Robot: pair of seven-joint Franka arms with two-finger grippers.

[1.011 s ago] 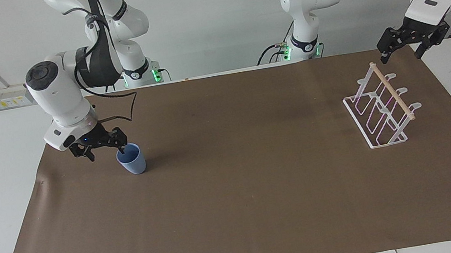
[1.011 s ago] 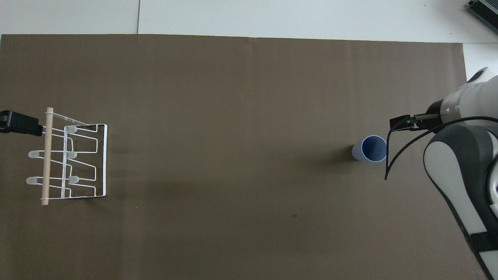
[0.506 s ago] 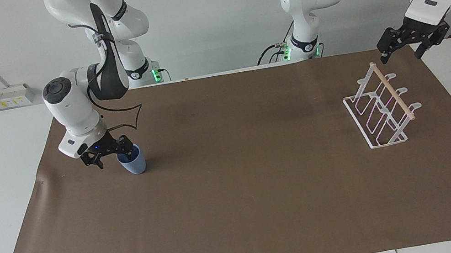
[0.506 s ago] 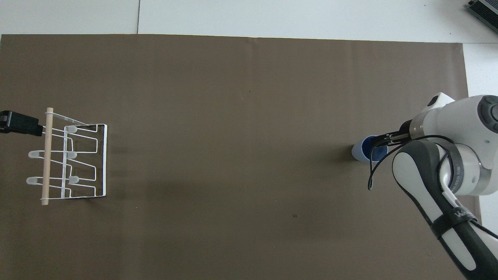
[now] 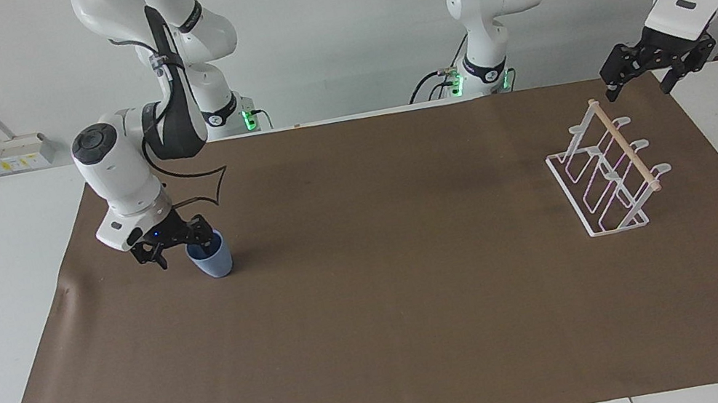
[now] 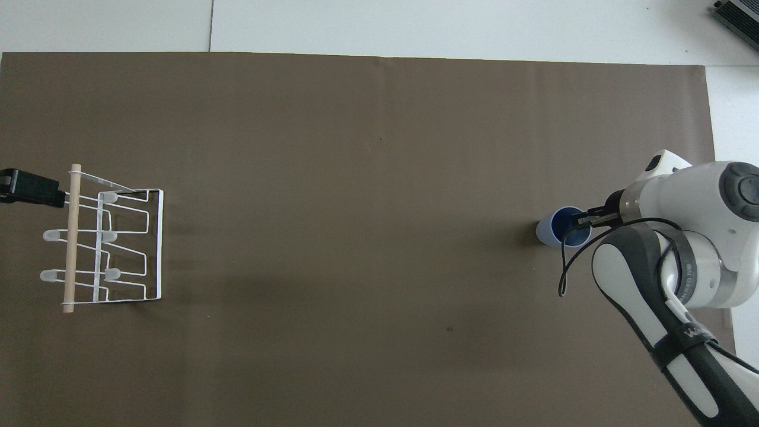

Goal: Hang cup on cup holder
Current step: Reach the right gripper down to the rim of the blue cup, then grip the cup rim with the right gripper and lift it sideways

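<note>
Reaching for the cup with the right gripper, fingers spread wide and gripping nothing yet, one of them seemingly dipping inside the rim and the other hanging outside the wall, though contact is hard to judge from here. Seeing the cup standing upright, mouth up, on the brown mat toward the right arm's end of the table, well apart from the holder at the left arm's end. Judging the cup as light, smooth plastic with no handle, stiff enough for a firm pinch but likely flexing a little at the thin rim. Expecting it to tip or skate on the mat under any sideways nudge before the fingers close. Favouring a pinch across the wall just below the rim, one finger in and one out, leaving the mouth free for slipping over a slanted prong. Allowing for the taper and matte surface, and for some twisting in the grip while turning it upside down. Keeping the left gripper waiting, spread and empty, in the air just beside the holder's dowel end.
</note>
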